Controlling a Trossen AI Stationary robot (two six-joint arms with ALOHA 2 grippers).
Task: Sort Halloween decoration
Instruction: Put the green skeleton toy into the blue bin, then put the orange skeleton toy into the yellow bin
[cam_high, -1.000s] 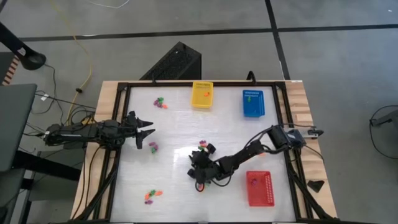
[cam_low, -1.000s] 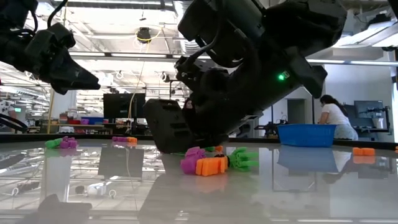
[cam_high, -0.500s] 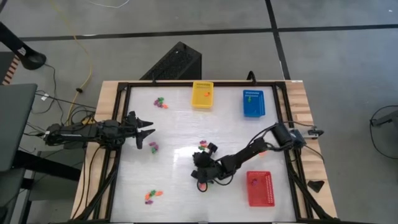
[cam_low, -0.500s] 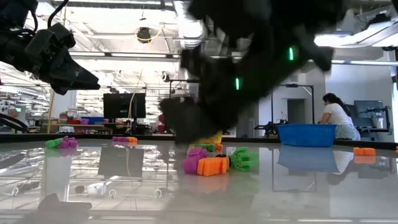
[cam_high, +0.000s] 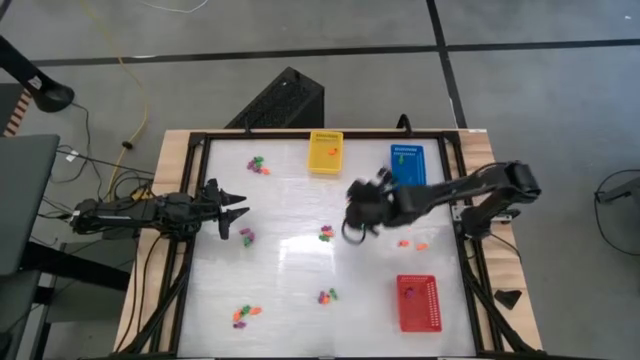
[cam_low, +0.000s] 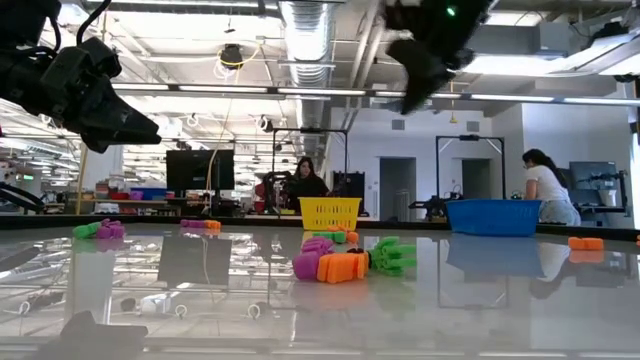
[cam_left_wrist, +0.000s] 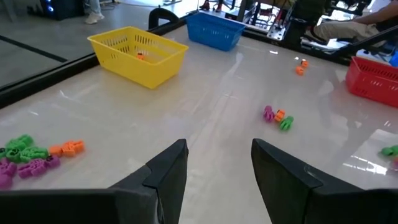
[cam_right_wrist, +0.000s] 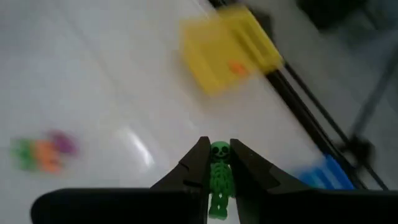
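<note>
The Halloween decoration lies in small orange, green and purple clusters on the white table (cam_high: 300, 200): one near my left gripper (cam_high: 245, 236), one mid-table (cam_high: 326, 233), one nearer (cam_high: 326, 296). My right gripper (cam_high: 353, 216) is raised above the table short of the yellow basket (cam_high: 325, 152) and the blue basket (cam_high: 407, 165), shut on a green skeleton trinket (cam_right_wrist: 219, 171). My left gripper (cam_high: 234, 208) hovers open at the table's left side, touching nothing. My right gripper pinches the green skeleton trinket by its body (cam_right_wrist: 219, 177) between the two fingers (cam_right_wrist: 198, 163). Its head (cam_right_wrist: 219, 149) shows between the fingertips. The trinket lies along the fingers and is lifted clear of the table.
A red basket (cam_high: 418, 302) stands near the table's right near corner. More trinkets lie at the far left (cam_high: 258, 165), near left (cam_high: 243, 315) and right of centre (cam_high: 410, 243). A black frame (cam_high: 190, 250) borders the table. People stand in the room behind (cam_low: 540, 188).
My right gripper has risen from the trinket cluster in the table's near middle and swung toward the far edge and right, still short of the yellow and blue baskets, carrying the green skeleton. The rest of that cluster stays on the table. My left arm has kept still.
</note>
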